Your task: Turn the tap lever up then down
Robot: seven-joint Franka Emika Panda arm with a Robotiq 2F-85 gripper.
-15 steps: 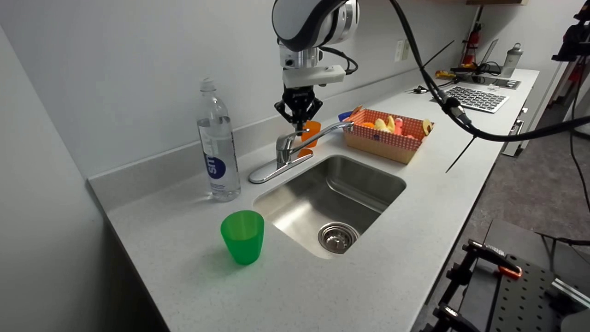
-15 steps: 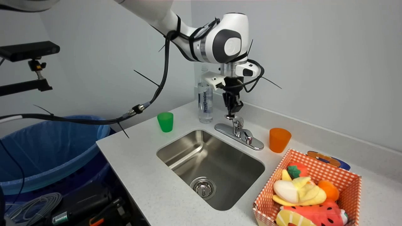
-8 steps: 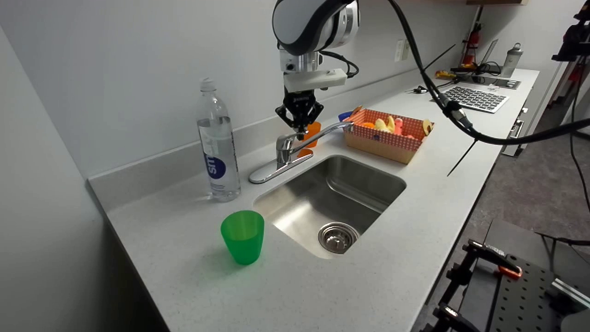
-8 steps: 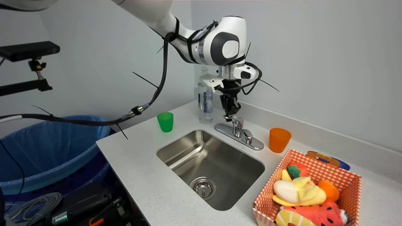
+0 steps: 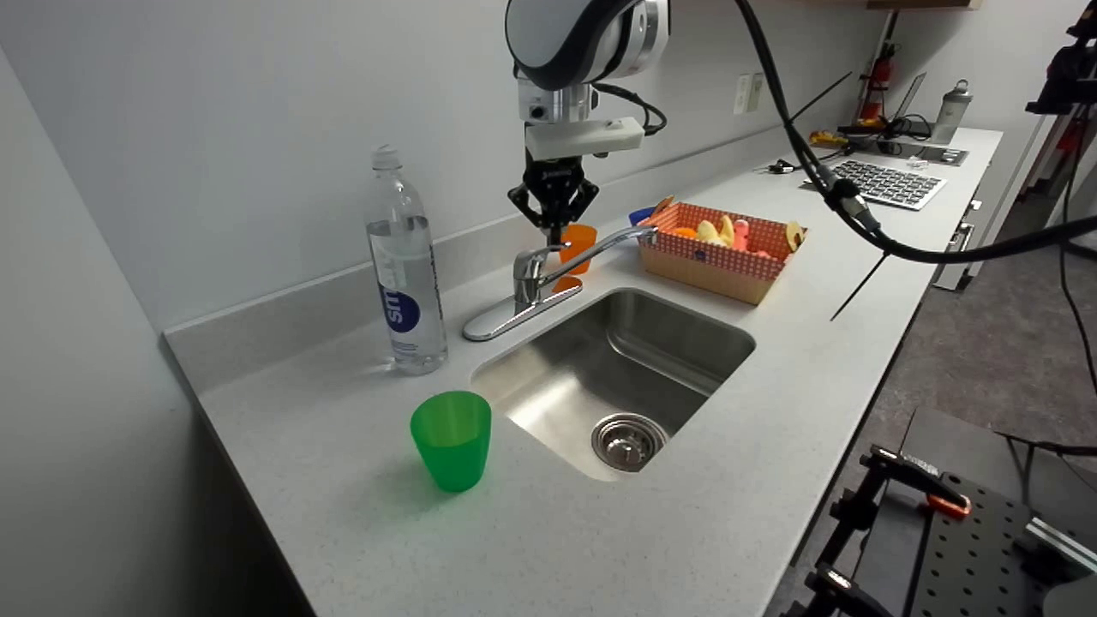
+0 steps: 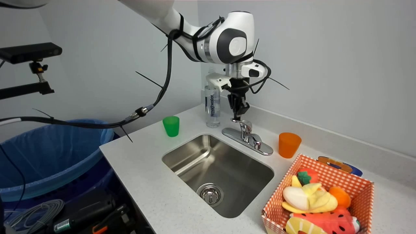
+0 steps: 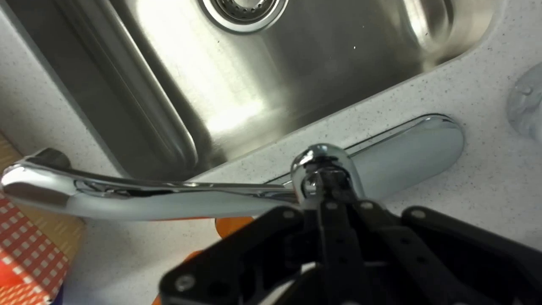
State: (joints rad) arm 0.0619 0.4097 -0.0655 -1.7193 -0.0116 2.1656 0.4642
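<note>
The tap lever (image 6: 246, 123) sits near the back edge of the worktop (image 6: 146, 172), toward the back corner. The gripper (image 6: 237, 117), its fingers together, has risen slightly; the lever looks almost unmoved, so turning probably remains.

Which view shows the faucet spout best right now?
The wrist view: the spout looks largest there, showing almost end to end. Both exterior views show it smaller; in an exterior view it is foreshortened, its tip foremost.

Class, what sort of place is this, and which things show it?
Probably a kitchenette, perhaps in a lab: there is a metal sink, a tap beside it and, above the tap, a robot arm.
</note>
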